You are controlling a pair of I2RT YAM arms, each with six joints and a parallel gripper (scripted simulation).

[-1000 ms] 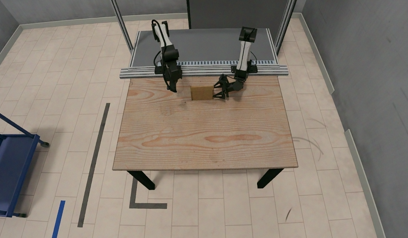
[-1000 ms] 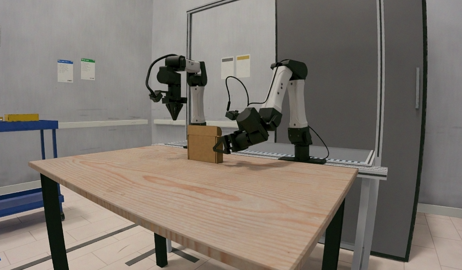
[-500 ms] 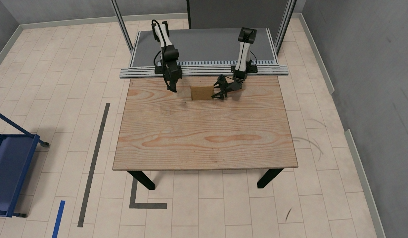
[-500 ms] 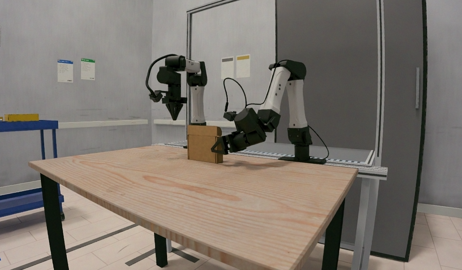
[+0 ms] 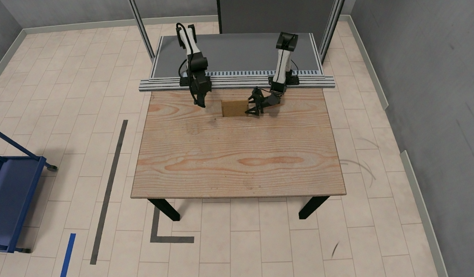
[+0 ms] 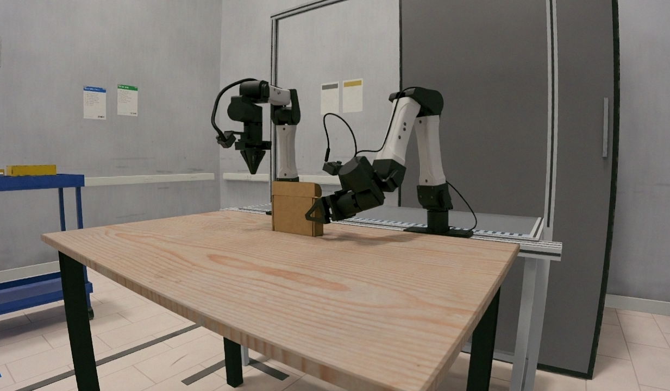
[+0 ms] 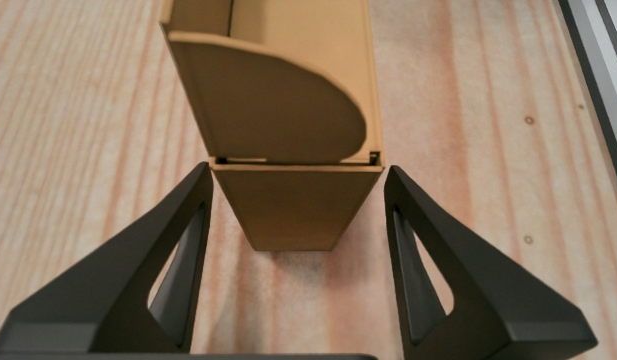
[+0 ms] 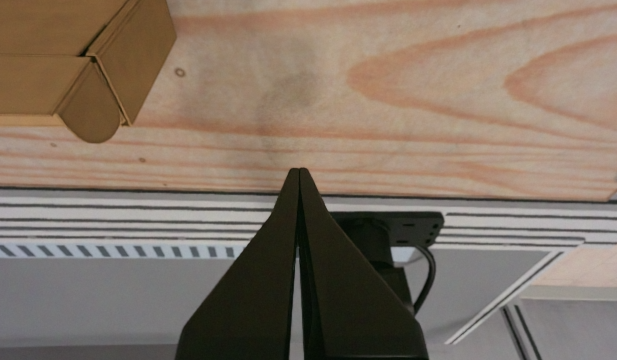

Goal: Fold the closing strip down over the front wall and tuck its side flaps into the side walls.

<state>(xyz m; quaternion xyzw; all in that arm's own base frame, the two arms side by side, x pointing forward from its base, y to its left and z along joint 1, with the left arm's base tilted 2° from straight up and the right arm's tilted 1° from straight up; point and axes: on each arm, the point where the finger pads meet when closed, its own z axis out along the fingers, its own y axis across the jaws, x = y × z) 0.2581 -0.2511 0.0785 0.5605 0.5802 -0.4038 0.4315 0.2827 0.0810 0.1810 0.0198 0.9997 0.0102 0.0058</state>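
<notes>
The cardboard box (image 5: 235,108) (image 6: 292,211) (image 8: 35,25) stands upright on a narrow wall, not flat. The closing strip (image 6: 293,188) (image 8: 28,85) stands up at its top. A rounded side flap (image 7: 283,105) rises above the side wall (image 7: 295,207), outside its slot; the other side flap (image 8: 92,107) also sticks out. My left gripper (image 5: 248,105) (image 6: 315,214) (image 7: 300,174) is open, with one finger beside each large face at the box's side wall. Its far finger is hidden in the exterior view. My right gripper (image 5: 202,105) (image 6: 253,172) (image 8: 298,178) is shut and empty, raised beside the box's other end.
The wooden table (image 5: 238,148) (image 6: 279,272) extends in front of the box. The metal rail (image 5: 238,82) (image 8: 113,215) runs behind the box along the table's back edge. A blue cart (image 5: 16,199) (image 6: 30,182) stands apart from the table.
</notes>
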